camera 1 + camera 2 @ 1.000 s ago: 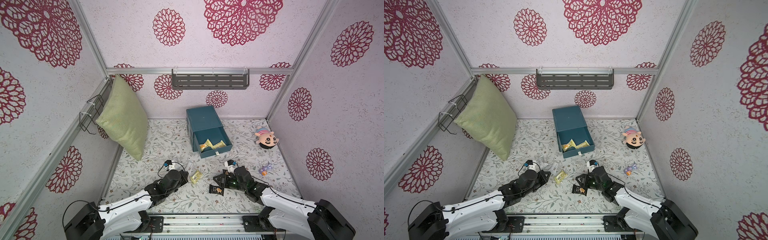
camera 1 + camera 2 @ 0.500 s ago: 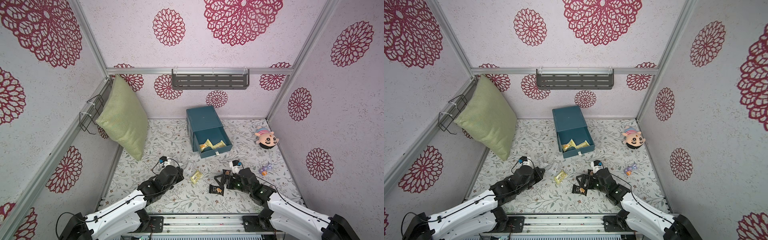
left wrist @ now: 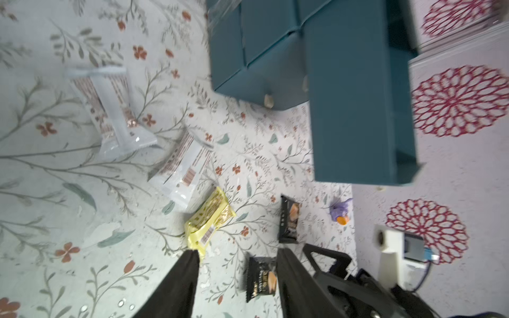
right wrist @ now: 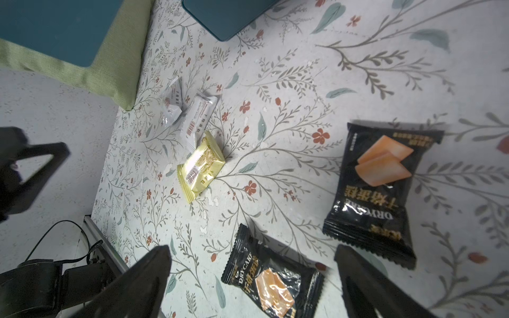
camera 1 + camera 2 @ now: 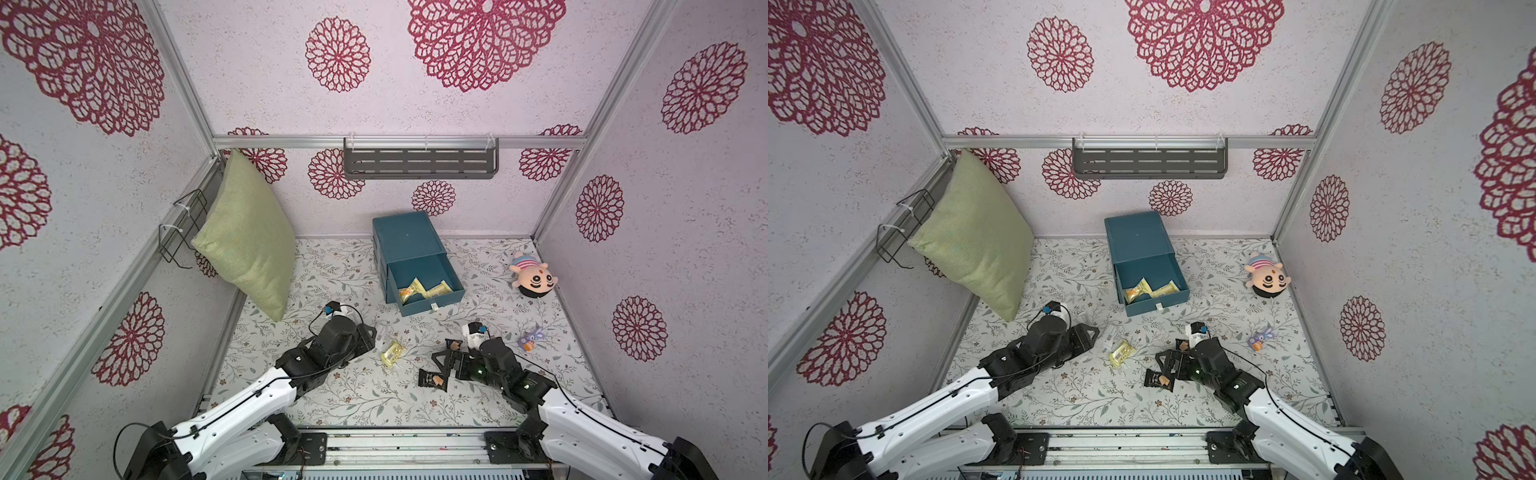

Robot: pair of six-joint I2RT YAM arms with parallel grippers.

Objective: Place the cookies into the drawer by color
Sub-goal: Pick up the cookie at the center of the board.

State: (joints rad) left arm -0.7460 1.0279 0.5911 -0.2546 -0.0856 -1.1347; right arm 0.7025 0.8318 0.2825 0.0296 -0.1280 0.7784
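Note:
The teal drawer chest point(image 5: 406, 239) stands at the back with its top drawer pulled out, and yellow cookies point(image 5: 420, 289) lie inside it. One yellow cookie point(image 5: 392, 353) point(image 3: 210, 217) point(image 4: 201, 168) lies on the floor between the arms. Two whitish cookies point(image 3: 110, 110) point(image 3: 184, 170) lie beside it. Two black cookies point(image 4: 271, 278) point(image 4: 380, 190) lie by the right arm. My left gripper point(image 3: 238, 253) point(image 5: 370, 332) is open and empty, a little short of the yellow cookie. My right gripper point(image 4: 252, 249) point(image 5: 442, 361) is wide open, low over the nearer black cookie point(image 5: 432, 379).
A green pillow point(image 5: 249, 245) leans against the left wall by a wire rack point(image 5: 183, 228). A plush doll point(image 5: 532, 278) and a small purple toy point(image 5: 530, 338) lie at the right. A grey shelf point(image 5: 419, 160) hangs on the back wall.
My left gripper's jaws have opened from shut. My right gripper's jaws widened earlier and stay wide. The cookies on the floor have not moved.

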